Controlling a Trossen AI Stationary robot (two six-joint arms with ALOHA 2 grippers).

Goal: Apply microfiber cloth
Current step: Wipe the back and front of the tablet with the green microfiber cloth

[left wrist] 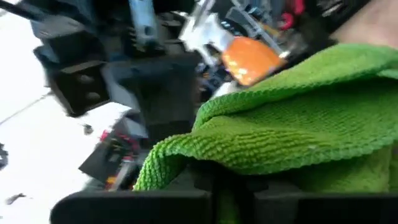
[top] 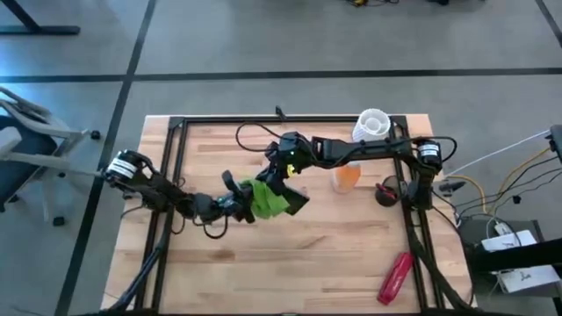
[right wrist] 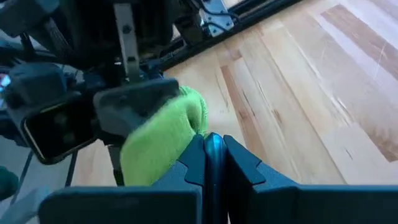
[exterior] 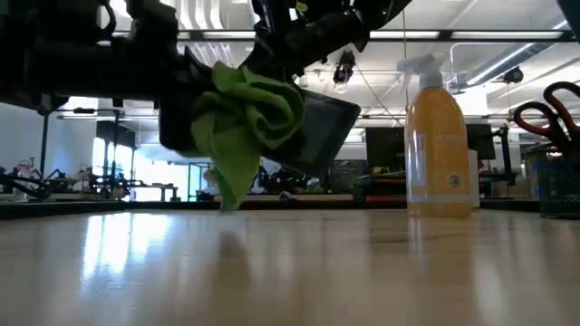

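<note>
The lime-green microfiber cloth [top: 269, 200] [exterior: 246, 116] is bunched against a dark flat rectangular device [exterior: 324, 134], both held above the tabletop near its middle. My left gripper [top: 237, 202] [left wrist: 233, 186] comes from the table's left and is shut on the cloth. From the table's right and far side, my right gripper [top: 283, 172] [right wrist: 212, 163] reaches in, shut on the device. The cloth covers most of the device's face in the high view. My left gripper pinches a bunched fold of the cloth [left wrist: 249, 158] between its two fingers, coming roughly level from the table's left. The cloth is lifted clear of the table; one loose end [exterior: 227, 186] hangs down. My right gripper pinches the device's thin edge [right wrist: 212, 144] between its two fingers [right wrist: 245, 165]. The device is tilted and clear of the table, with the cloth lying against one face.
An orange spray bottle [top: 346, 177] [exterior: 438, 145] stands upright to the right of the grippers. A white cup [top: 372, 125] sits at the far right, a dark red object [top: 386, 193] by the right arm's base, a red tool [top: 395, 276] near the front right. Bare wood lies in front.
</note>
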